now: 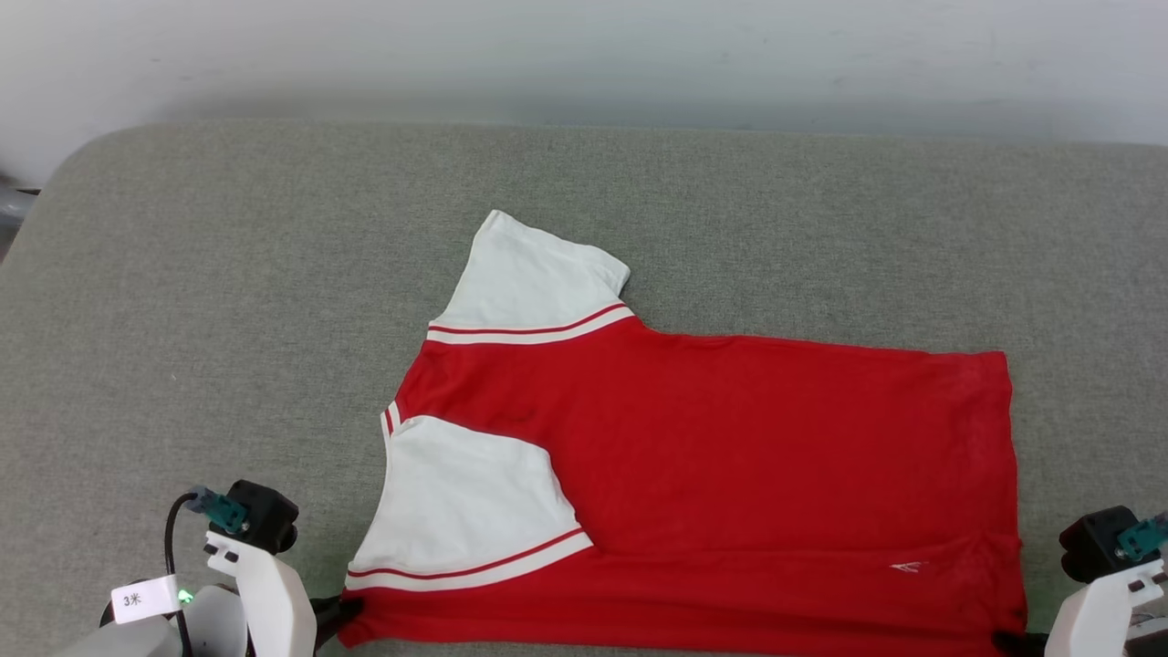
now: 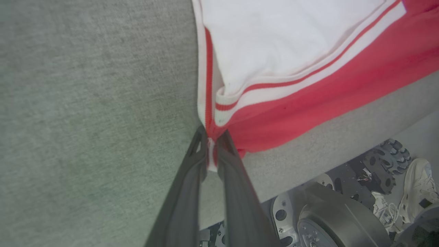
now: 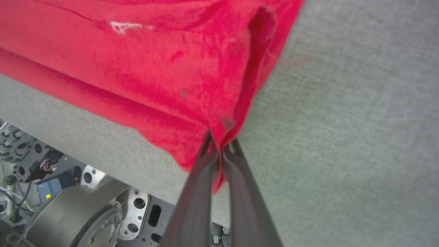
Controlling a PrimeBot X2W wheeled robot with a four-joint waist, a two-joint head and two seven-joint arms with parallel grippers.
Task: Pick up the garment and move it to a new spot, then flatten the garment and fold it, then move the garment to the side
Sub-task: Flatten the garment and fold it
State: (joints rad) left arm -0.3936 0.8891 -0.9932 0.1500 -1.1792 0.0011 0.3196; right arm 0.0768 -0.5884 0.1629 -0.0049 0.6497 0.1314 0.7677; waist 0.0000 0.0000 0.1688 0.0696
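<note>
Your left claw [image 2: 211, 135] was clenched on the garment [image 1: 730, 456], its two dark fingers [image 2: 236, 178] pinching the red-and-white striped trim at the near left corner, where a sliver of white cloth showed between them. Your right claw [image 3: 221, 140] was likewise clamped shut on red fabric at the near right corner, by the hem, with the cloth bunching into a fold just above the tips.

Between those two grips the shirt lay spread flat along the near edge of the grey fabric surface [image 1: 228, 319], neck end toward your left and hem toward your right. One white sleeve [image 1: 456, 511] lay folded over the red body just beside the left claw; the other white sleeve [image 1: 529, 274] pointed away from you onto the bare grey cloth. You could see a small white mark [image 1: 908, 567] on the red near the hem.

Past the surface's near edge, both wrist views showed the robot's grey metal base [image 2: 329, 219], and a pale shoe [image 2: 416, 185] sat on the floor beside it. A pale wall [image 1: 584, 55] ran behind the surface.
</note>
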